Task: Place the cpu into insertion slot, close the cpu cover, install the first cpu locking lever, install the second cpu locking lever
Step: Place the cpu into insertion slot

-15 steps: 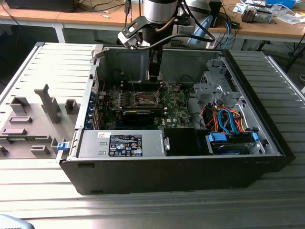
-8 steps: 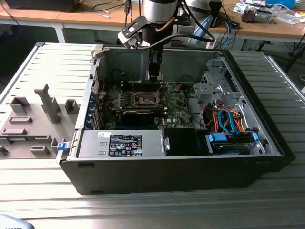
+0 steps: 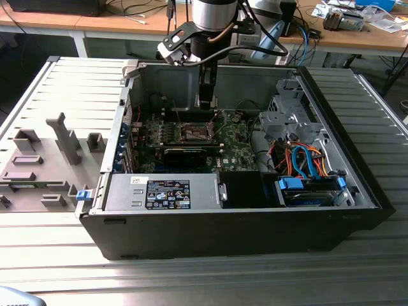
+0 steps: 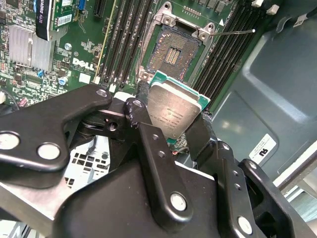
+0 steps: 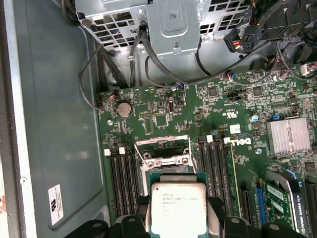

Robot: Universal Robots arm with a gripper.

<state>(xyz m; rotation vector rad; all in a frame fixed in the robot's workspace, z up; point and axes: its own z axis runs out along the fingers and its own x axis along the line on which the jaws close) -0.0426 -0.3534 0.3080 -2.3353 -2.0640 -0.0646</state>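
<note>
Roughly over the socket, not in it.

- Chip (image 4: 174, 111): hung clear above the green board (image 5: 163, 106) inside the open computer case (image 3: 347, 127), with the socket (image 4: 173, 52) just beyond it. The socket's dark centre was bare, with nothing seated there.
- Handling, my read: light, thin and stiff, so weight was no worry. The smooth metal face looked slippery. I judged the underside and the socket's contacts to be the fragile parts, so the chip would tolerate no scraping or dropping at an angle. The side edges seemed the only sensible place to hold it, with the flat faces left alone.
- Gripper (image 4: 171, 123): drawn in to about the chip's own width, its two black fingers (image 4: 148, 144) pinching opposite edges. The pale face showed fully between them. I saw nothing else in its grasp and no contact with board or socket.
- In the exterior view the arm reached straight down into the case over the board.
- I could not tell whether the chip sat level with the socket.
</note>
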